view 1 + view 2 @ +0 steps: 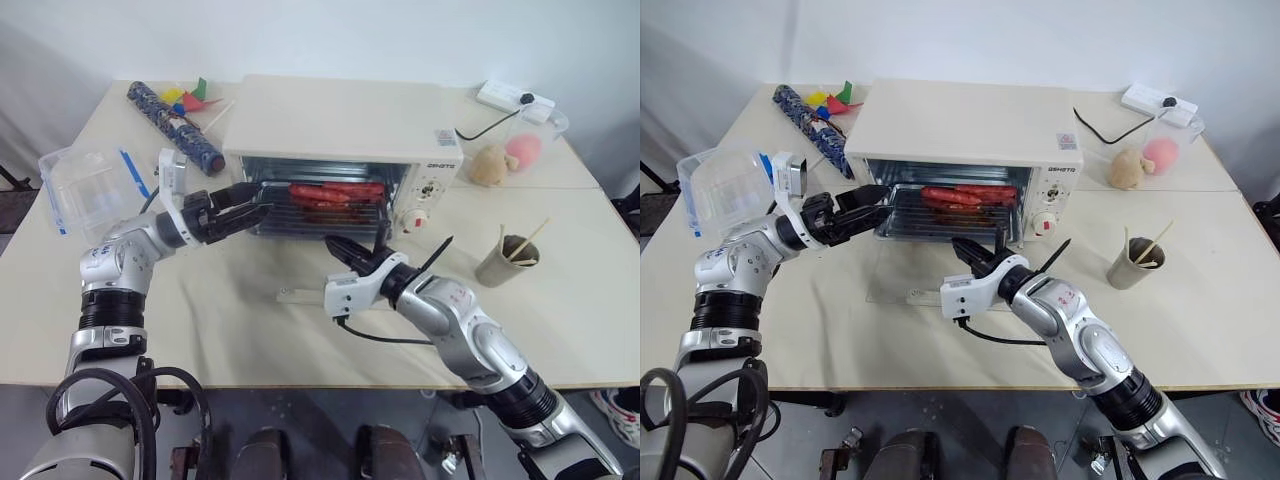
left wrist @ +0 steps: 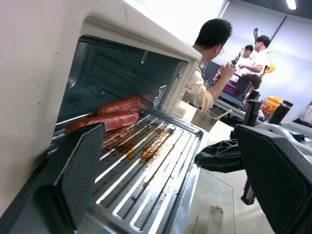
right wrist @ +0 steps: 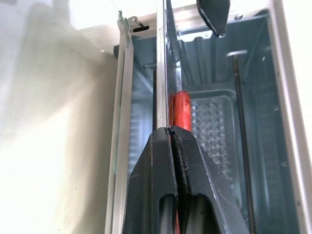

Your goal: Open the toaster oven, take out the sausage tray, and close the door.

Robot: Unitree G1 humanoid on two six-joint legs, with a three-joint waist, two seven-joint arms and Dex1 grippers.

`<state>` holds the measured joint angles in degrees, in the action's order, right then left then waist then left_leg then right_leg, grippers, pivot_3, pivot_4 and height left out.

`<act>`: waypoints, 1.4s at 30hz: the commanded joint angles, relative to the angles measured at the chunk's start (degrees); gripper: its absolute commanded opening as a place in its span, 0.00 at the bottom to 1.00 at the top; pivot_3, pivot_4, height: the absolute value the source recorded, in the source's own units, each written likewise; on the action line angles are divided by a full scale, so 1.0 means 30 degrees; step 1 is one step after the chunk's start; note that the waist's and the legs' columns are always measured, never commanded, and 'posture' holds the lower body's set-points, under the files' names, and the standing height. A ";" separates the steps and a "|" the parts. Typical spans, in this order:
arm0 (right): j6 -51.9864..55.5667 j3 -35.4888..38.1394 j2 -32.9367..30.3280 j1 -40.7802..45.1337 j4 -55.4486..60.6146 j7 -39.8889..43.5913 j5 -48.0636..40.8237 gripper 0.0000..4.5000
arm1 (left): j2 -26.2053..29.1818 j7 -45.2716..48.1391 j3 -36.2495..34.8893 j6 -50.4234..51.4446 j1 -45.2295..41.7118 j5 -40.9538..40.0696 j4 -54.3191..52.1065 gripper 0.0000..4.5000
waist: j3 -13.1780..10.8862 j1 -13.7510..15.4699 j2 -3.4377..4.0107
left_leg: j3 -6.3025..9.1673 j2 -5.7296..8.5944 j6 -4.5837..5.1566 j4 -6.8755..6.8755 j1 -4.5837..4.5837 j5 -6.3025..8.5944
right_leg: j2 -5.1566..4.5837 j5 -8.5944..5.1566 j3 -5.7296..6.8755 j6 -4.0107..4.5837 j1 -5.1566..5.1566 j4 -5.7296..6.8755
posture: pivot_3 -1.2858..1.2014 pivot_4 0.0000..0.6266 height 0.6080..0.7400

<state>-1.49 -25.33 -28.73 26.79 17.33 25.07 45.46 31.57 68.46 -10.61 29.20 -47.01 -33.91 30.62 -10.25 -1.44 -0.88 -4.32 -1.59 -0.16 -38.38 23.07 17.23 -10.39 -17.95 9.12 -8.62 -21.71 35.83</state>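
A: How many ovens stand on the table?
B: One toaster oven, with one tray inside.
A: And sausages?
B: I count two red sausages, maybe more behind.
A: Other things?
B: One clear plastic box, one paper cup, one power strip, one rolled mat.

We can see small dark letters on the front of the big cream-white box-shaped toaster oven, just above its round knobs, but they are too tiny for us to read. A little red and white sticker on its top cannot be read either.
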 commanded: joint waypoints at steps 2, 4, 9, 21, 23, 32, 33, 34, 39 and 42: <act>-0.0995 0.0710 -0.0331 -0.0734 0.1217 -0.0100 -0.0079 0.01 | 0.0644 -0.0282 -0.0763 -0.0307 -0.0380 0.0060 -0.0069 1.00 | 0.0000 -0.0010 -0.0001 | 0.0002 0.0000 0.0000 -0.0002 0.0000 0.0000 | 0.0000 0.0000 0.0002 0.0000 0.0002 0.0000 | 0.52 0.24 1.00; -0.1292 0.0832 -0.0362 -0.0920 0.1304 -0.0123 -0.0065 0.01 | 0.0720 -0.0310 -0.0815 -0.0237 -0.0290 0.0031 -0.0161 1.00 | 0.0000 -0.0021 -0.0001 | 0.0001 -0.0001 0.0000 -0.0004 0.0000 0.0000 | 0.0001 0.0000 0.0002 0.0000 0.0002 0.0000 | 0.52 0.24 1.00; -0.1924 0.1064 -0.0412 -0.1384 0.1509 -0.0298 -0.0005 0.01 | 0.0889 -0.0335 -0.0937 -0.0134 0.0039 -0.0007 -0.0381 1.00 | -0.0001 -0.0035 -0.0001 | 0.0002 -0.0003 0.0000 -0.0002 0.0000 0.0000 | 0.0002 -0.0001 0.0002 0.0002 0.0002 0.0000 | 0.52 0.24 1.00; -0.2662 0.0745 -0.0160 -0.1401 0.0945 0.0882 -0.0460 0.05 | 0.0650 -0.0451 -0.0907 -0.0319 -0.0072 0.0083 -0.0213 1.00 | -0.0001 -0.0019 -0.0001 | 0.0004 -0.0003 0.0001 -0.0009 0.0000 0.0000 | 0.0002 -0.0001 0.0002 0.0002 0.0006 0.0000 | 0.52 0.24 1.00; -0.2141 0.0773 0.0233 -0.1350 0.0919 0.1398 -0.0566 0.15 | 0.0621 -0.0460 -0.0902 -0.0311 -0.0077 0.0071 -0.0218 1.00 | 0.0000 -0.0020 -0.0002 | 0.0004 -0.0003 0.0000 -0.0013 0.0000 0.0000 | 0.0002 -0.0001 0.0002 0.0002 0.0007 0.0000 | 0.52 0.24 1.00; -0.0485 0.0668 0.0979 -0.0666 -0.0612 0.1644 0.1213 0.70 | 0.0567 -0.0417 -0.0876 -0.0489 -0.0236 0.0150 0.0125 1.00 | 0.0000 -0.0020 -0.0002 | 0.0010 -0.0002 0.0000 -0.0026 0.0000 0.0000 | 0.0003 -0.0001 0.0004 0.0003 0.0013 0.0002 | 0.52 0.24 1.00; -0.0213 0.0600 0.1105 -0.0502 -0.0920 0.1656 0.1447 0.70 | 0.0551 -0.0421 -0.0873 -0.0518 -0.0266 0.0153 0.0155 1.00 | 0.0000 -0.0025 -0.0002 | 0.0010 -0.0003 0.0000 -0.0026 -0.0001 0.0000 | 0.0003 -0.0001 0.0004 0.0002 0.0014 0.0003 | 0.52 0.24 1.00; -0.0113 0.0574 0.1253 -0.0325 -0.1173 0.1505 0.1601 0.70 | 0.0535 -0.0429 -0.0862 -0.0541 -0.0287 0.0150 0.0167 1.00 | 0.0000 -0.0021 -0.0002 | 0.0008 -0.0002 0.0000 -0.0029 -0.0001 0.0000 | 0.0003 -0.0001 0.0005 0.0003 0.0014 0.0005 | 0.52 0.24 1.00; 0.0197 0.0348 0.1792 0.0844 -0.2735 0.0775 0.2470 0.70 | 0.0436 -0.0440 -0.0818 -0.0686 -0.0369 0.0153 0.0268 1.00 | 0.0000 -0.0043 -0.0001 | 0.0010 -0.0003 0.0000 -0.0041 0.0000 0.0000 | 0.0003 -0.0002 0.0002 0.0004 0.0017 0.0009 | 0.52 0.24 1.00; 0.0089 0.0160 0.1918 0.1264 -0.3367 0.0485 0.2721 0.70 | 0.0373 -0.0445 -0.0796 -0.0741 -0.0400 0.0129 0.0282 1.00 | 0.0000 -0.0032 -0.0001 | 0.0011 -0.0003 0.0000 -0.0052 0.0000 -0.0001 | 0.0003 -0.0003 0.0002 0.0005 0.0019 0.0011 | 0.52 0.24 1.00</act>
<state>-1.13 -24.54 -23.19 30.25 6.83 27.72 53.08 32.41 67.86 -11.59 27.91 -46.69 -33.58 31.91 -10.25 -1.53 -0.88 -4.29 -1.60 -0.16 -38.53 23.07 17.23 -10.38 -17.96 9.13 -8.60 -21.65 35.86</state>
